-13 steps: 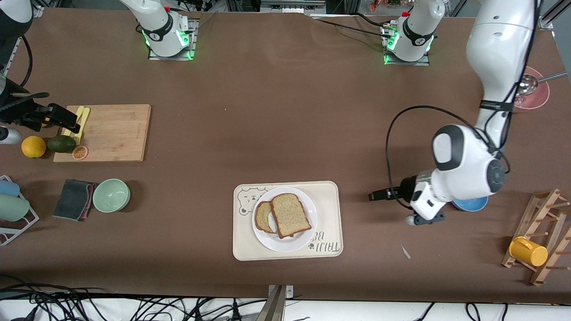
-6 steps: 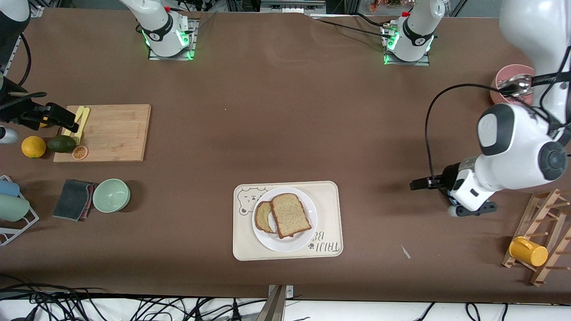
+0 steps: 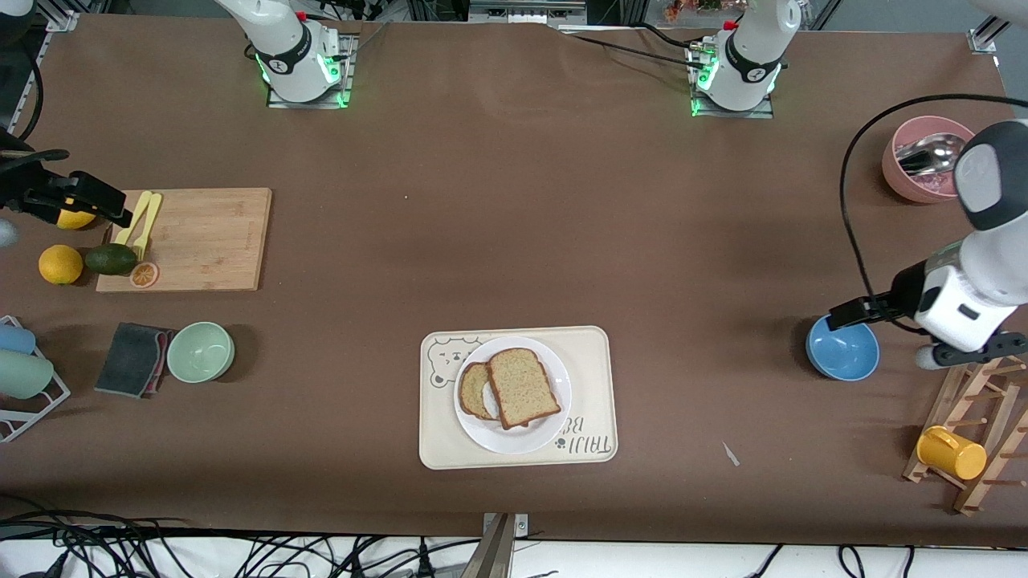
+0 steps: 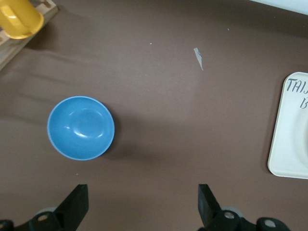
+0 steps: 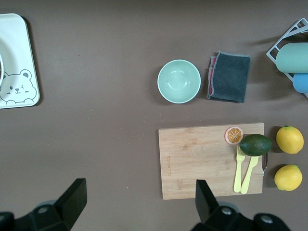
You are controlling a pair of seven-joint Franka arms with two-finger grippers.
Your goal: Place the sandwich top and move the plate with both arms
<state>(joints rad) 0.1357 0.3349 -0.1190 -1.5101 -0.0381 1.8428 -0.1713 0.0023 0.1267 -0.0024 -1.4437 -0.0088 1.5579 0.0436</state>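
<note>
Sandwich top point(image 3: 522, 386) rests on the egg slice on the plate point(image 3: 554, 429), lower centre of the frame, so stacking appears done. Left pincer point(image 4: 143, 204), wide and empty, hangs near the blue bowl point(image 3: 842, 358); right pincer point(image 5: 137, 204), wide and empty, over the cutting board's point(image 3: 209, 238) edge.

My table point(image 3: 514, 209) is covered in brown matting; black cables point(image 3: 120, 546) tangle along its near edge, and metal framing point(image 3: 522, 10) lines the far edge.

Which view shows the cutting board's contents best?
The right wrist view: the cutting board lies whole, with orange slice, avocado and forks clear. The front view shows it smaller, partly covered by the right gripper. The left wrist view misses it.
</note>
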